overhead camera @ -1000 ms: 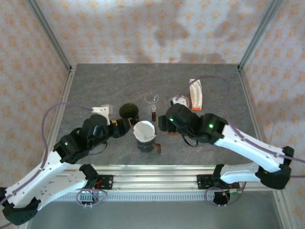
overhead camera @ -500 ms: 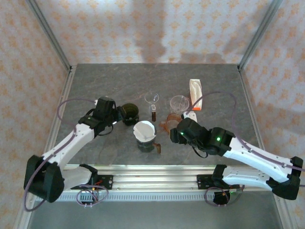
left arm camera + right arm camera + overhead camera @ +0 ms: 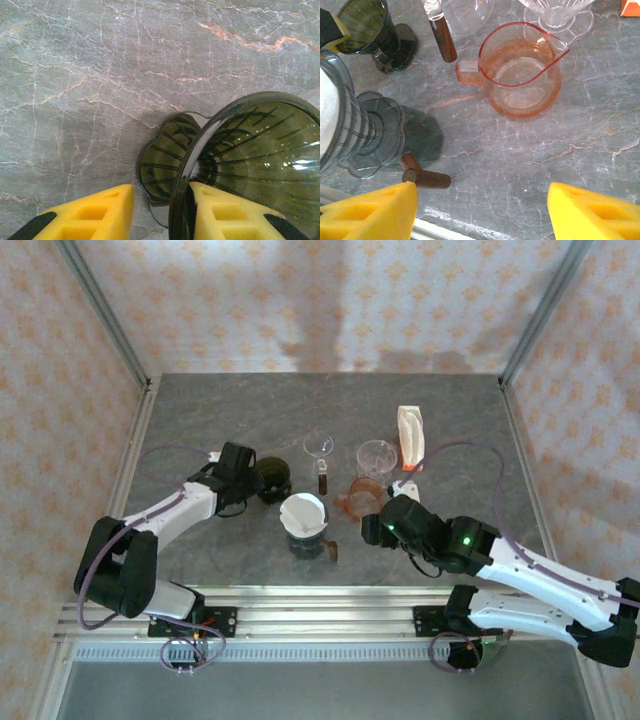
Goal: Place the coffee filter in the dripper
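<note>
While half-open left jaws straddle dark dripper [image 3: 250,150] rim, right jaws gape empty.

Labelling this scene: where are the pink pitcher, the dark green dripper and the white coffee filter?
pink pitcher [image 3: 520,80], right wrist view, inner floor.
dark green dripper [image 3: 255,150], left wrist view, ribbed inner wall.
white coffee filter [image 3: 303,510], top view, paper's middle.

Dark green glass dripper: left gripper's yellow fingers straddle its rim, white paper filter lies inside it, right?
No: the left wrist view shows the dark green glass dripper empty. The white paper filter sits in the clear ribbed dripper at centre. The left gripper does straddle the rim.
</note>
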Robot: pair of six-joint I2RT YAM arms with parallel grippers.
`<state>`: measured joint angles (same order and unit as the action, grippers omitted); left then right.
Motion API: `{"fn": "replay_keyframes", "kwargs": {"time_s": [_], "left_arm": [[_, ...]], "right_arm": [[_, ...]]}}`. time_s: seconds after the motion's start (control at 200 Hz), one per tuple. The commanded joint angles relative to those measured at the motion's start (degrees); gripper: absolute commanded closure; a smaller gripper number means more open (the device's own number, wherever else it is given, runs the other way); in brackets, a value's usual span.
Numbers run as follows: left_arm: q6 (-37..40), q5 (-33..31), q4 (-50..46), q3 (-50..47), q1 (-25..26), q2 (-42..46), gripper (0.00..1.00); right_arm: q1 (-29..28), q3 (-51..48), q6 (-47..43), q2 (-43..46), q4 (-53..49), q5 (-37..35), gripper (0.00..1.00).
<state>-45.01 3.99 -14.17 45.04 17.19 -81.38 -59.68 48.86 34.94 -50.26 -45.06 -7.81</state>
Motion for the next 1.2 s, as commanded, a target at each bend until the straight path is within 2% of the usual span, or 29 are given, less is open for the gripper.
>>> {"fn": "replay_keyframes", "kwargs": {"time_s": [0.0,0.385,0.666,0.971,1.191], "left_arm": [[-1.1,-2.5,1.8,1.4,-0.4,-0.5,0.69],[-1.1,-0.9,-0.1,2.4,-0.4,-0.2,1.00],[0.1,-0.5,-7.4,0.7,-0.4,7.5,1.00],[-1.6,-0.7,-16.2,-7.8,-2.4,25.9,1.00],[-2.6,1.0,-21.0,-10.7,-3.4,33.9,1.00]], "right_arm": [[0.2,-2.5,0.5,1.0,2.2,0.2,0.30],[0.2,-12.2,-4.3,0.4,12.3,8.7,0.29],[-1.5,-21.4,-4.4,-3.8,28.2,14.6,0.33],[-4.4,-22.6,-5.1,-14.2,42.1,16.8,0.40],[-4.7,-22.8,-4.6,-18.0,47.9,16.3,0.48]]}}
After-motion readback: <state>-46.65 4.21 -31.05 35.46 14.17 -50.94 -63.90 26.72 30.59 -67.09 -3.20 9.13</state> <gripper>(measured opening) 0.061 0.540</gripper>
